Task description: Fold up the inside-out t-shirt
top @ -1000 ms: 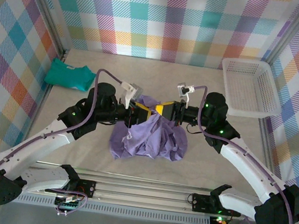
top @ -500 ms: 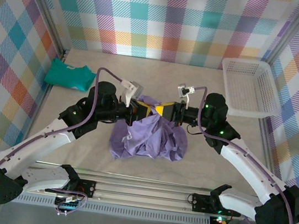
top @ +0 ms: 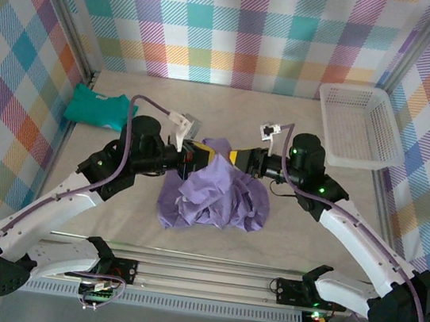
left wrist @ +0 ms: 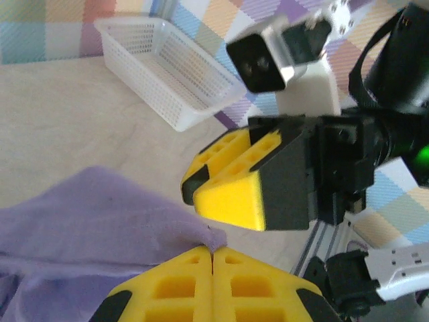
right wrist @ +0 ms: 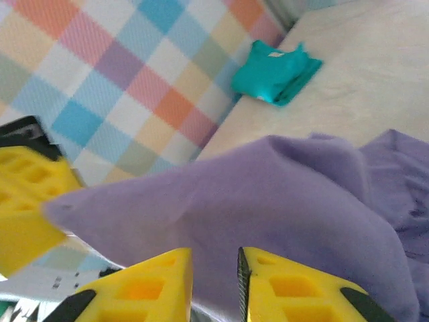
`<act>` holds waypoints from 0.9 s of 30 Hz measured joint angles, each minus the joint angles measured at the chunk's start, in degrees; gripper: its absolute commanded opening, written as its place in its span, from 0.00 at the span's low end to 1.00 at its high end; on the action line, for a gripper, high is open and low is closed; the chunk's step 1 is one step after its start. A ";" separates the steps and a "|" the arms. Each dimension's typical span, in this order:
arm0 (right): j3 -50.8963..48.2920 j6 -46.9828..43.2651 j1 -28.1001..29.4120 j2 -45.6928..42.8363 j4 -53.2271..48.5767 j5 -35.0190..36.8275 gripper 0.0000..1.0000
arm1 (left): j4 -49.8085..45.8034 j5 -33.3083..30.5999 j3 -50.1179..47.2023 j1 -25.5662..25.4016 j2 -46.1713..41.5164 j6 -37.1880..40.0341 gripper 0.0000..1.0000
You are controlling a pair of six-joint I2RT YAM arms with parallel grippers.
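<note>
Left end effector [left wrist: 213, 253], at the bottom of its wrist view, has its yellow fingers pressed together on a corner of the lavender t-shirt [left wrist: 87, 215]. Right end effector [right wrist: 214, 261] has its fingers a little apart, with the cloth behind them. In the top view the t-shirt lies bunched at the centre of the bench [top: 230, 107].

The t-shirt [top: 211, 199] is soft, matt, creased cloth on a smooth matt table [top: 207, 104]; right of it, the basket [top: 361, 127] is perforated plastic.
</note>
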 measured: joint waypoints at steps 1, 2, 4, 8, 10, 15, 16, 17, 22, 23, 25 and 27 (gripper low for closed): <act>0.76 -0.52 0.50 -0.33 -2.03 2.49 0.38 | -0.96 -1.55 1.51 -0.52 0.50 -0.26 0.00; 1.18 -0.83 1.03 -0.76 -3.43 4.48 0.41 | -1.84 -3.10 2.97 -1.16 1.03 -0.55 0.00; 1.33 -2.54 3.93 -2.75 -6.01 8.92 0.46 | -3.85 -6.80 6.10 -2.99 2.25 -1.44 0.00; -0.24 -5.62 8.79 -6.71 -6.12 12.85 0.60 | -6.14 -11.32 8.57 -4.68 3.58 -2.86 0.00; -1.92 -7.56 9.94 -8.04 -4.42 13.66 0.66 | -6.88 -12.15 8.57 -4.87 3.78 -3.21 0.00; -3.10 -11.41 10.21 -5.38 -1.01 14.29 0.71 | -7.02 -11.43 8.57 -5.49 4.11 -3.45 0.00; -3.04 -12.20 10.23 -4.24 -0.26 14.27 0.69 | -6.97 -10.99 8.57 -5.53 4.11 -3.43 0.00; -2.84 -12.74 10.29 -3.10 0.22 14.27 0.67 | -6.91 -10.78 8.57 -5.57 4.09 -3.41 0.00; -2.47 -15.06 10.43 0.94 1.49 15.58 0.22 | -6.69 -10.38 8.15 -5.64 3.58 -3.15 0.00; -2.62 -15.26 10.45 0.85 1.53 16.11 0.18 | -6.69 -10.47 7.96 -5.64 3.41 -2.99 0.00; -3.21 -15.85 10.45 -0.11 1.46 17.51 0.09 | -6.64 -10.80 7.41 -5.68 3.21 -2.73 0.00; -4.61 -16.46 10.45 -2.16 0.92 19.02 0.06 | -6.58 -10.82 6.93 -5.68 3.26 -2.45 0.00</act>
